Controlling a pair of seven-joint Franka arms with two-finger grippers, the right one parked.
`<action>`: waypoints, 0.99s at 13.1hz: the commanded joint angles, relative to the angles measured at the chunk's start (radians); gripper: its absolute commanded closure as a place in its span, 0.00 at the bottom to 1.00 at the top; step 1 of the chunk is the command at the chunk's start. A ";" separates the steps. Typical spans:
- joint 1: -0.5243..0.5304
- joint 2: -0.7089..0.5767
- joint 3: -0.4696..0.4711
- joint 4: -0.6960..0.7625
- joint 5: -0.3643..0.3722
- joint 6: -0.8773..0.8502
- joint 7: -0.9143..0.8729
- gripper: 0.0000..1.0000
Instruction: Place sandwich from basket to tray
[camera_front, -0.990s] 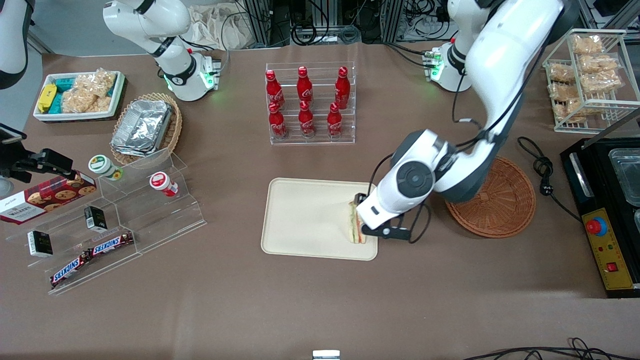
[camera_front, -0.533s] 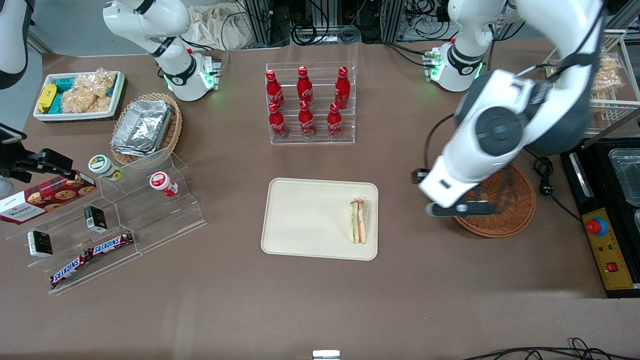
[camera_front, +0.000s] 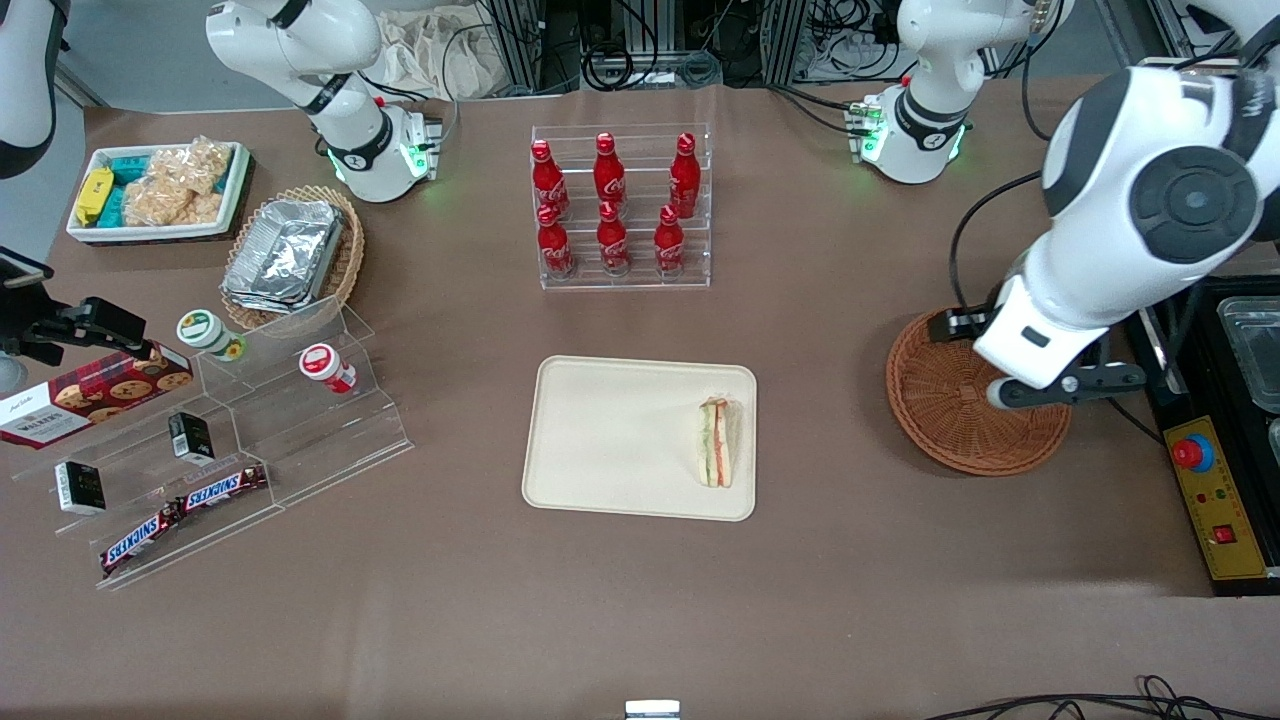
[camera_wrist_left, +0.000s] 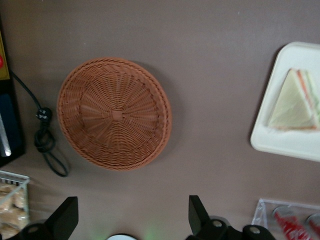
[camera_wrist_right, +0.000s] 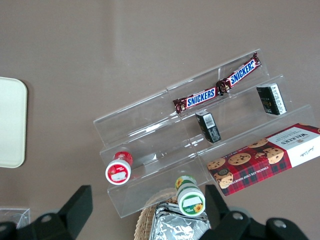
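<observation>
Though lately over the tray (camera_front: 610, 440), gripper (camera_wrist_left: 130, 220) (jaws wide, holding nothing) above basket (camera_front: 950, 420), sandwich (camera_front: 718, 442) released.

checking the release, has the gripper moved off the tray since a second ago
Yes. The gripper, open, has moved from the sandwich on the tray toward the working arm's end, now above the basket.
</observation>
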 joint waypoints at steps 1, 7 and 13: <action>0.041 -0.053 0.027 -0.033 -0.008 -0.022 0.094 0.01; 0.014 -0.087 0.168 -0.027 -0.057 -0.060 0.251 0.01; -0.220 -0.102 0.509 -0.029 -0.143 -0.071 0.346 0.01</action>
